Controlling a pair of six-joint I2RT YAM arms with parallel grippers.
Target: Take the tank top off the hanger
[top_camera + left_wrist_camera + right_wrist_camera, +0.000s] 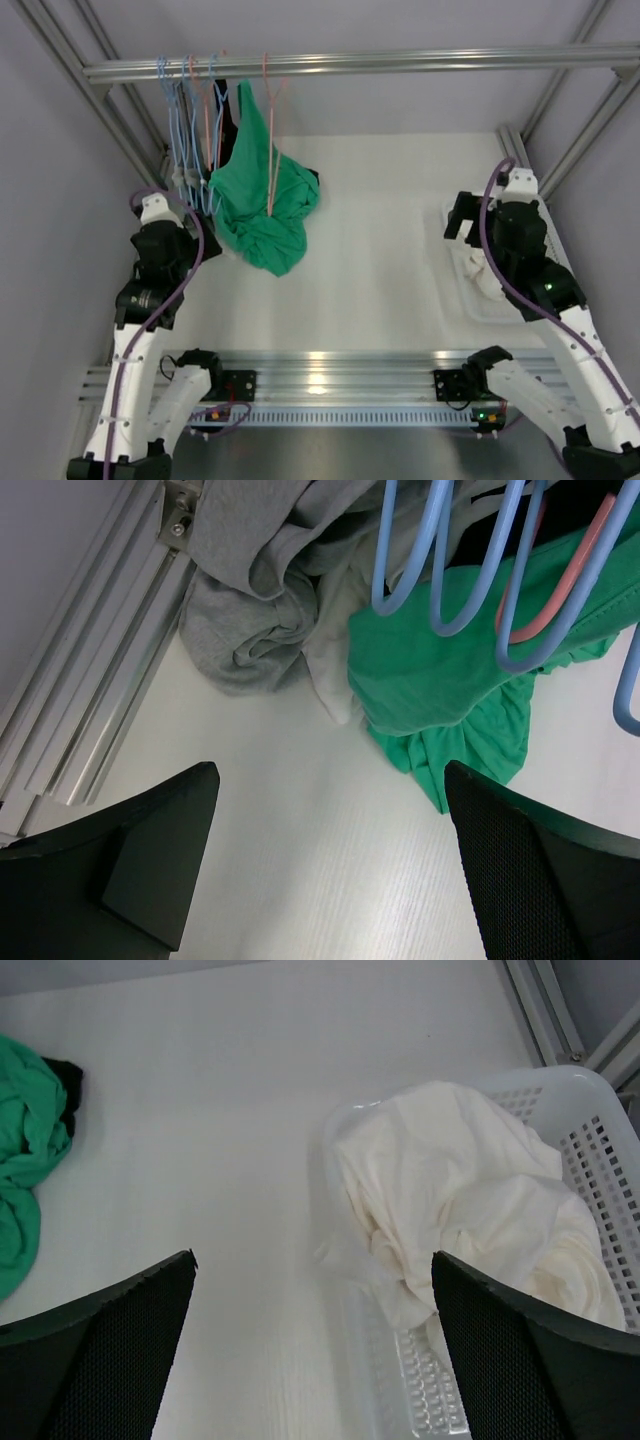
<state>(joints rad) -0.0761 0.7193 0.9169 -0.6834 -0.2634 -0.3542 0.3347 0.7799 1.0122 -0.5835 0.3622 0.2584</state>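
The white tank top point(470, 1190) lies crumpled in a white plastic basket point(600, 1110) at the right of the table, off any hanger; in the top view the tank top point(482, 272) is partly hidden by my right arm. A thin pale pink hanger point(270, 150) hangs from the rail in front of the green garment point(265, 215), and part of it shows in the left wrist view point(565, 585). My right gripper point(312, 1260) is open and empty above the basket's left edge. My left gripper point(330, 770) is open and empty over the table, near the hanging clothes.
Light blue hangers point(440, 570) and a dark garment point(228, 110) hang at the rail's left end. A grey garment point(250, 610) is bunched by the left frame post. The green garment point(430, 670) trails onto the table. Aluminium frame rails run along the back and both sides.
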